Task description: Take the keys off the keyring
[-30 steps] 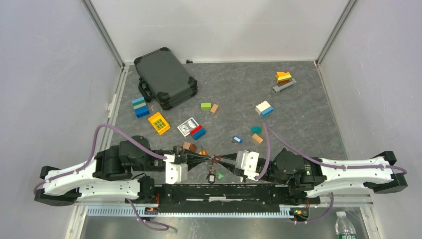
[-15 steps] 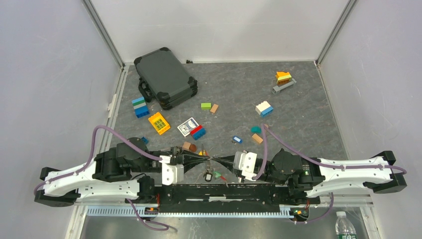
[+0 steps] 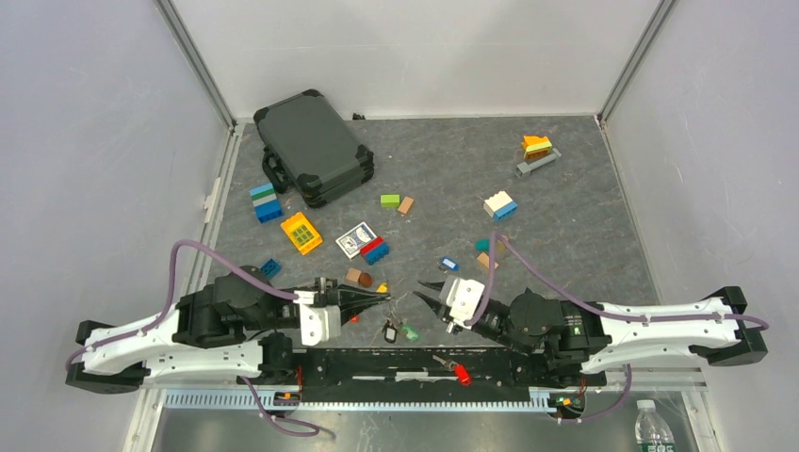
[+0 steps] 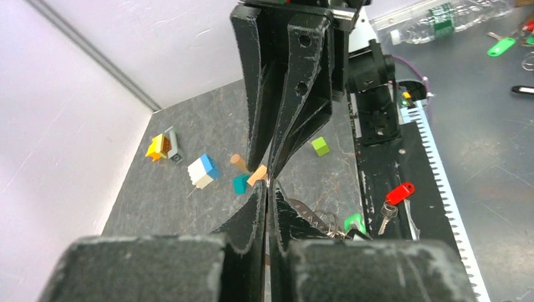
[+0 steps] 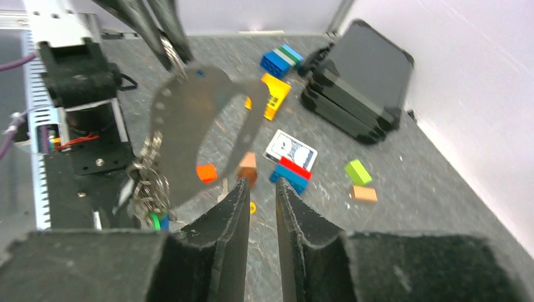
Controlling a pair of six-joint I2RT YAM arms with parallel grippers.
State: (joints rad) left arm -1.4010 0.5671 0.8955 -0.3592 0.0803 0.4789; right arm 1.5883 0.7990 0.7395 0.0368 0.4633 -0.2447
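My left gripper point(image 3: 384, 299) is shut on the keyring point(image 5: 162, 110), a flat grey metal loop that hangs from its tips. The thin metal edge shows between its closed fingers in the left wrist view point(image 4: 267, 185). A bunch of keys point(image 3: 390, 330) with a green head point(image 3: 411, 331) dangles from the ring near the table's front edge. A red-headed key point(image 3: 461, 374) lies loose on the black base rail and also shows in the left wrist view point(image 4: 398, 194). My right gripper point(image 3: 429, 290) is open, empty and apart from the ring; its fingers point(image 5: 234, 207) show a small gap.
A black case point(image 3: 316, 146) stands at the back left. A playing-card box point(image 3: 356, 239) and coloured blocks point(image 3: 301, 232) lie scattered over the grey mat. A blue key tag point(image 3: 448, 265) lies mid-table. A bottle point(image 3: 650, 424) stands off the table at the front right.
My right gripper has let go of the ring, opened a little and shifted slightly to the right. A red key has dropped onto the base rail. My left gripper has stayed nearly in place with the ring.
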